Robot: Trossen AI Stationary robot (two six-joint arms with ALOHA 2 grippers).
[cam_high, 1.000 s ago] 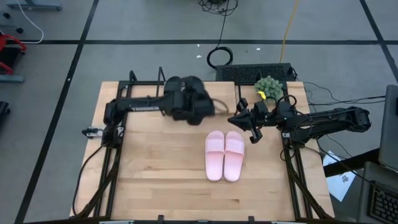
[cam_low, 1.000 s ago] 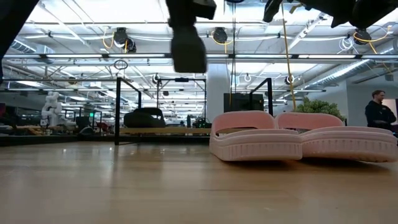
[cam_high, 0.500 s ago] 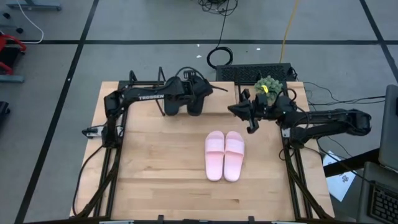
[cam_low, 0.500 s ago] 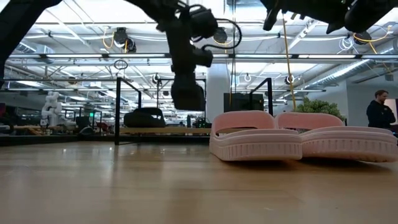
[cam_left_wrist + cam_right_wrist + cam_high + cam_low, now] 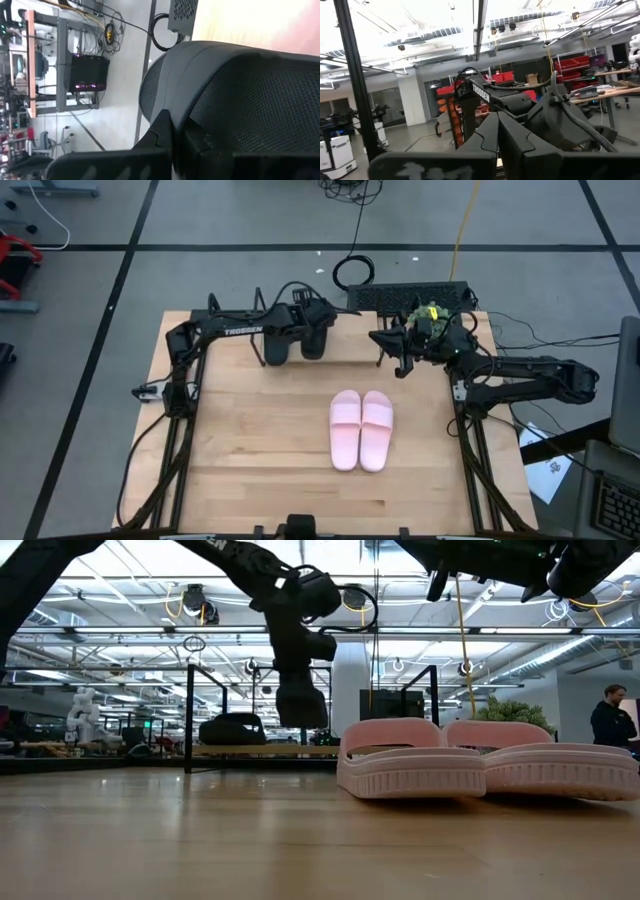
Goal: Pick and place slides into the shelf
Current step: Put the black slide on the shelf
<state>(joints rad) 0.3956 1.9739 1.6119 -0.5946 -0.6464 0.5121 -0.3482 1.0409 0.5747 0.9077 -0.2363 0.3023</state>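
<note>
Tabletop: left end effector pinches a black slide; right end effector pressed together; shelf half-hidden.

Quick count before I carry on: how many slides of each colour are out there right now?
Black slides: 2, one lying on the shelf, one hanging from the shut left gripper
Pink slides: 2, side by side on the table
Total: 4
The right gripper holds none.
</note>
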